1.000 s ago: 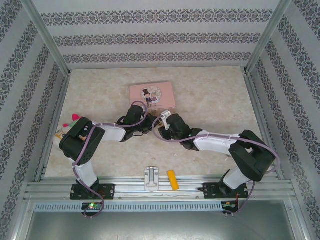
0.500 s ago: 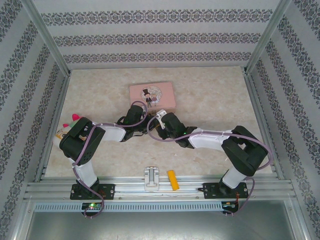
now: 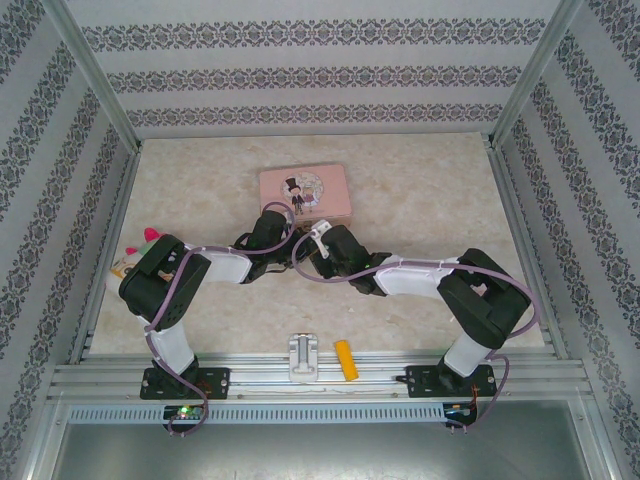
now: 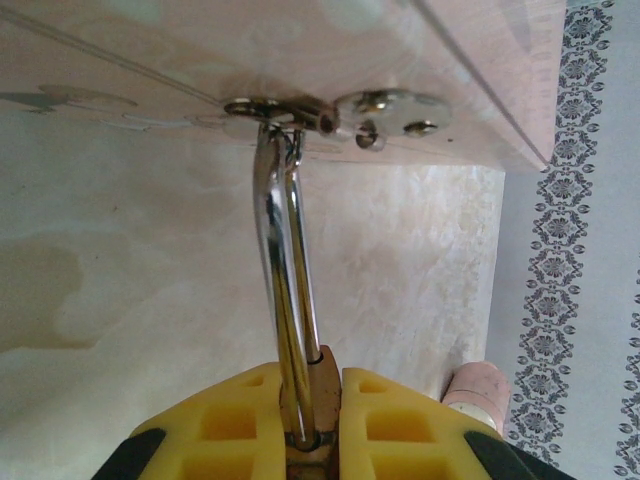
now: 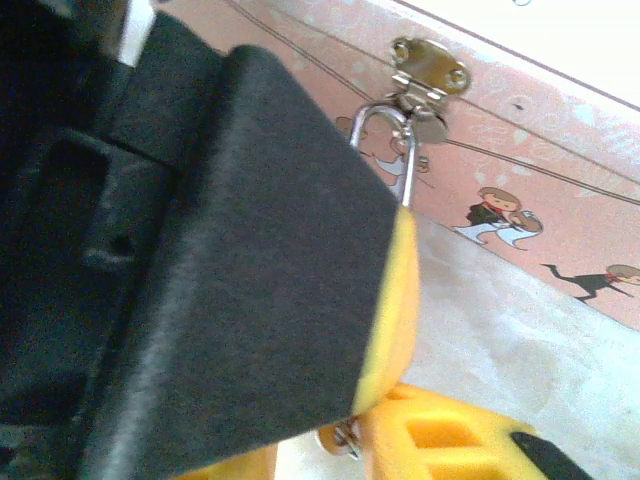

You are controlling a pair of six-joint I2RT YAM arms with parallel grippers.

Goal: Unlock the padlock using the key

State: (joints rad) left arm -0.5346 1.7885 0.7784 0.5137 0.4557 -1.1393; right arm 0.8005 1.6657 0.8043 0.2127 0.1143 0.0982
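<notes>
On the tabletop (image 3: 420, 190), the left gripper (image 4: 315, 420) squeezes the padlock (image 4: 303, 300), whose long loop points away to the tin's (image 4: 300, 50) clasp; the right gripper (image 5: 340, 448) sits close beside, grip unclear.

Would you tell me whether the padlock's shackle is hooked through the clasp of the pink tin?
Yes, the padlock's silvery shackle rises from the left gripper and passes through the clasp ring on the pink tin.

The top camera looks down on my surface (image 3: 420, 200) from behind. Both wrist cameras sit close, seemingly sharing the clasp (image 5: 430, 68) of the pink tin (image 5: 560, 150).
</notes>
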